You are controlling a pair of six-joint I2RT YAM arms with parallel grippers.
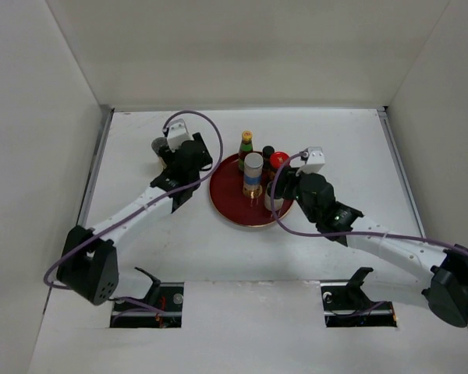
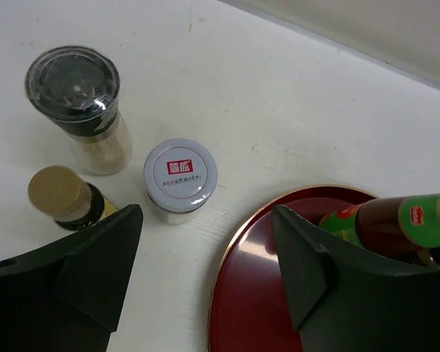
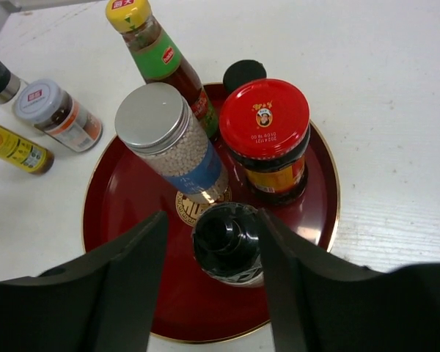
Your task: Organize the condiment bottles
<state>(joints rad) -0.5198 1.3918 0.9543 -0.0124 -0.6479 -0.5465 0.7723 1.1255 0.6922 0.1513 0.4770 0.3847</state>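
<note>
Black-capped bottle (image 3: pixel 227 243) sits between jaws of right gripper (image 3: pixel 214 220), grip unclear; left gripper (image 2: pixel 205 216) open, empty. Sideways move could topple silver-lidded jar (image 3: pixel 170 139).

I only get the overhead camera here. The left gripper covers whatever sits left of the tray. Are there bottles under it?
Observer: Three, off the tray: a black-topped grinder, a white-lidded jar and a gold-capped bottle.
Operator: Is the left gripper holding one?
Observer: No, it is open, nothing in it.
Operator: And the right gripper?
Observer: It straddles a black-capped bottle standing on the tray, a gap showing on one side.
</note>
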